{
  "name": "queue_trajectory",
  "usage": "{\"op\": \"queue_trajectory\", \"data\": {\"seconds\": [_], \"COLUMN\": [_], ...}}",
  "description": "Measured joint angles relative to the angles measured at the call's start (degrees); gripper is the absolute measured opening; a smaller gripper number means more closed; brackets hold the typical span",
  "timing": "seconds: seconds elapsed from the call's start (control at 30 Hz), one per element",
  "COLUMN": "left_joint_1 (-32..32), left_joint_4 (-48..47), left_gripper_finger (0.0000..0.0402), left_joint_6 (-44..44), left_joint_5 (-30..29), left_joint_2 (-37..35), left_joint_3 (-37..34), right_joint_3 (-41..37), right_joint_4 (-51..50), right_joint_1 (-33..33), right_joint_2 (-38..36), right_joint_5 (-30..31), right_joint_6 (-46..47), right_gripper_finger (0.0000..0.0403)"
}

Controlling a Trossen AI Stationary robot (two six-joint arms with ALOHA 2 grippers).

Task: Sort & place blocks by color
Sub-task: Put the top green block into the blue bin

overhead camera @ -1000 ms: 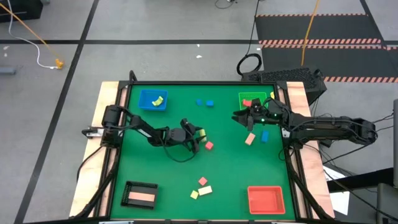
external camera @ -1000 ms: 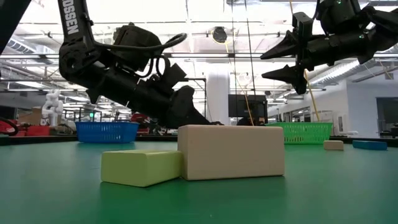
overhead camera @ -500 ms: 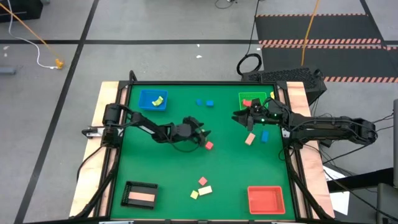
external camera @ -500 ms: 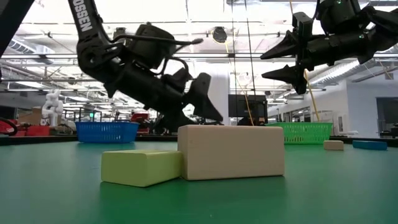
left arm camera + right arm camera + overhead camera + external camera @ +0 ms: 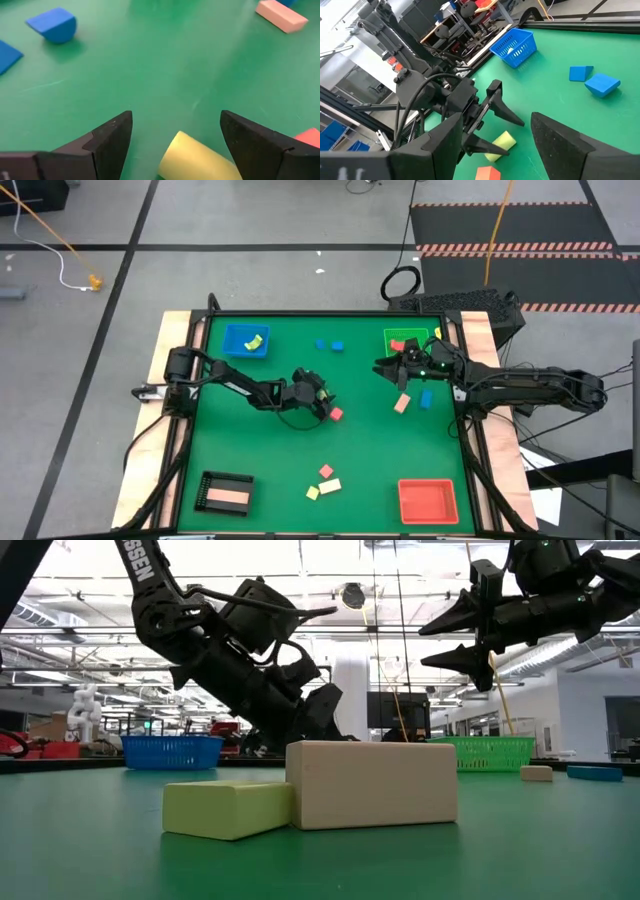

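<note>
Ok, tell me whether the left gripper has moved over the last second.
Yes. In the high view the left gripper has shifted toward the red block at mid-table, and its open fingers now straddle a yellow-green block.

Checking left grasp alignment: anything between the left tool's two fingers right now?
Yes. In the left wrist view a yellow-green block lies on the green mat between the open left tool's fingers, nearer the red block side.

A wide bare stretch of green table (image 5: 255, 445) lies open between the black tray (image 5: 226, 493) and the middle, while the left gripper (image 5: 172, 135), jaws spread around a yellow-green block (image 5: 197, 159), has a red block (image 5: 336, 414) just beside it, the right gripper (image 5: 380, 367) well apart.
</note>
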Motion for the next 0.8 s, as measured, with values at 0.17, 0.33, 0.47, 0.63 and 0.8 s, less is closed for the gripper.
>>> {"op": "queue_trajectory", "data": {"seconds": [0.17,0.33,0.47,0.63,0.8], "left_joint_1": [-0.7,-1.2,-2.1,-2.2,-2.2], "left_joint_4": [-0.2,-2.4,-4.5,-9.0,-12.1], "left_gripper_finger": [0.03,0.0327,0.035,0.0351,0.0307], "left_joint_6": [1.5,-1.8,-3.3,-4.4,-4.8], "left_joint_5": [0.6,-0.2,-3.0,-3.5,-3.9], "left_joint_2": [0.0,0.0,0.0,0.0,-0.2], "left_joint_3": [0.0,0.0,0.0,0.1,0.2], "right_joint_3": [0.0,0.0,0.0,0.0,0.0], "right_joint_4": [0.0,0.0,0.0,0.0,0.0], "right_joint_1": [0.0,0.0,0.0,0.0,0.0], "right_joint_2": [0.0,0.0,0.0,0.0,0.0], "right_joint_5": [0.0,0.0,0.0,0.0,0.0], "right_joint_6": [0.0,0.0,0.0,0.0,0.0], "right_gripper_finger": [0.0226,0.0226,0.0226,0.0226,0.0226]}}
